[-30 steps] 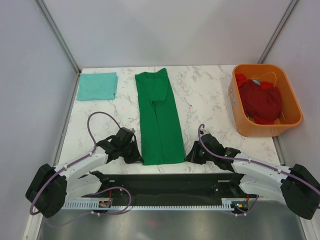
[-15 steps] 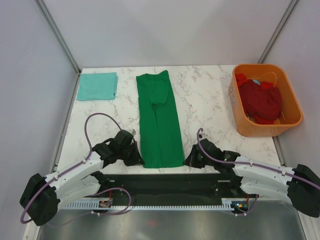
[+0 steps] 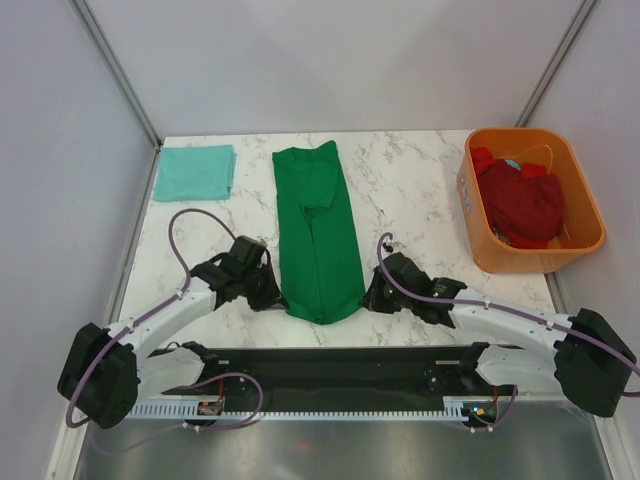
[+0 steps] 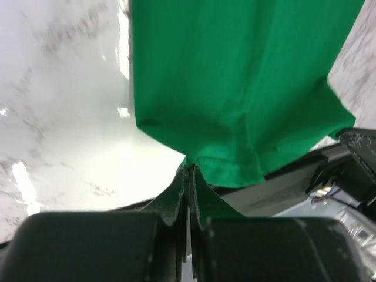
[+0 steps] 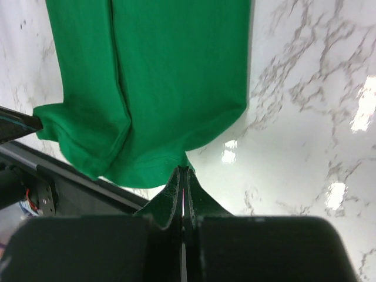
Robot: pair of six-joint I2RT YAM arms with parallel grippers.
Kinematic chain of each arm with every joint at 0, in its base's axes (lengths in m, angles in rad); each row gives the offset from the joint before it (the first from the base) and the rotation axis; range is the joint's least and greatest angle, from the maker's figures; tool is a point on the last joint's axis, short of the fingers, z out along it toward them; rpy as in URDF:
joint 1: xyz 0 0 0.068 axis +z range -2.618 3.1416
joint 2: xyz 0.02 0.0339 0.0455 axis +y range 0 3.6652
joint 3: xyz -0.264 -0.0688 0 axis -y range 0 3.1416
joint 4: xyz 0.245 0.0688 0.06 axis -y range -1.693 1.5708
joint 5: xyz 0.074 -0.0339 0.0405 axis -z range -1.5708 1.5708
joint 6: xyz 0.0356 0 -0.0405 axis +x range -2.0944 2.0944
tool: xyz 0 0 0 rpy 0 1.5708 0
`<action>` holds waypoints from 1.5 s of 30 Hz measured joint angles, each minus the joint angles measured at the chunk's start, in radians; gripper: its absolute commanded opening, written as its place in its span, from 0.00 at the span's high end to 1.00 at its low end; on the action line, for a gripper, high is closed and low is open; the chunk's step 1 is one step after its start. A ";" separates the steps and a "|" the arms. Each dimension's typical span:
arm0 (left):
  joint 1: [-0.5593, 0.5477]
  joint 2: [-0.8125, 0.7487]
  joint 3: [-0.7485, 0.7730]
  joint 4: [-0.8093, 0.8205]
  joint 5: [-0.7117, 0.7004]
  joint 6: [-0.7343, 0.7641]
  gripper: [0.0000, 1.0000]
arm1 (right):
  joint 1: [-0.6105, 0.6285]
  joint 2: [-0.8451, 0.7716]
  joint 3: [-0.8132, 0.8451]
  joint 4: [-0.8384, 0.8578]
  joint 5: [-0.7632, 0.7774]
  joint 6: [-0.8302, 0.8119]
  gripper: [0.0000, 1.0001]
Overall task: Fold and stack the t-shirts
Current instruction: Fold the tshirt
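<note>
The left gripper (image 3: 276, 298) and right gripper (image 3: 370, 298) each pinch, apparently, a near corner of the green shirt (image 3: 318, 230), whose length runs away from them.

I see a lengthwise t-shirt (image 3: 318, 235) mid-table (image 3: 410, 190), my left gripper (image 3: 275, 298) and right gripper (image 3: 368, 297) at its near corners. A folded t-shirt (image 3: 195, 172) lies far left, and a tub (image 3: 480, 245) at far right holds crumpled t-shirts (image 3: 522, 205).

Premises: a robotics test cell. Plain grey panel walls (image 3: 330, 60) in metal framing enclose a marble-pattern table (image 3: 420, 190) on three sides. Exposed cabling (image 3: 172, 240) and a slotted cable duct (image 3: 330, 409) occupy the near edge.
</note>
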 measured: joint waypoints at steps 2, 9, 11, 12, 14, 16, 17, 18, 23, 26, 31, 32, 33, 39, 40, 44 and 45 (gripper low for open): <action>0.049 0.037 0.031 0.000 0.004 0.019 0.98 | -0.043 0.040 0.033 -0.003 -0.009 -0.031 1.00; 0.211 0.228 0.212 -0.005 0.040 0.109 0.98 | -0.220 0.245 0.222 0.006 -0.103 -0.150 1.00; 0.251 0.303 0.296 -0.007 0.047 0.137 0.98 | -0.267 0.325 0.304 0.007 -0.132 -0.184 1.00; 0.262 0.334 0.332 -0.007 0.047 0.146 0.98 | -0.284 0.369 0.353 0.007 -0.145 -0.200 1.00; 0.287 0.410 0.423 -0.004 0.051 0.166 0.98 | -0.310 0.454 0.445 0.015 -0.179 -0.229 1.00; 0.304 0.475 0.501 0.000 0.053 0.180 0.98 | -0.331 0.522 0.523 0.015 -0.203 -0.254 1.00; 0.315 0.507 0.538 0.000 0.054 0.185 0.98 | -0.342 0.558 0.562 0.015 -0.216 -0.267 1.00; 0.322 0.531 0.565 0.001 0.055 0.188 0.98 | -0.354 0.590 0.600 0.013 -0.226 -0.280 1.00; 0.373 0.654 0.693 0.000 0.079 0.203 0.98 | -0.425 0.721 0.769 -0.024 -0.275 -0.332 1.00; 0.395 0.697 0.737 -0.001 0.080 0.212 0.98 | -0.459 0.758 0.840 -0.049 -0.301 -0.354 1.00; 0.415 0.766 0.826 0.000 0.100 0.225 0.98 | -0.501 0.817 0.958 -0.068 -0.344 -0.377 1.00; 0.416 0.782 0.845 0.000 0.103 0.227 0.98 | -0.506 0.834 0.981 -0.069 -0.353 -0.382 1.00; 0.418 0.799 0.863 0.000 0.103 0.229 0.98 | -0.509 0.846 0.998 -0.069 -0.357 -0.384 1.00; 0.437 0.898 0.948 0.001 0.121 0.233 0.98 | -0.525 0.957 1.093 -0.076 -0.395 -0.394 1.00; 0.441 0.909 0.951 0.000 0.121 0.233 0.98 | -0.528 0.975 1.104 -0.076 -0.398 -0.396 1.00; 0.455 0.957 0.983 -0.004 0.122 0.233 0.98 | -0.544 1.039 1.157 -0.084 -0.416 -0.401 0.98; 0.456 0.972 0.998 -0.003 0.122 0.233 0.96 | -0.549 1.056 1.172 -0.085 -0.422 -0.401 0.96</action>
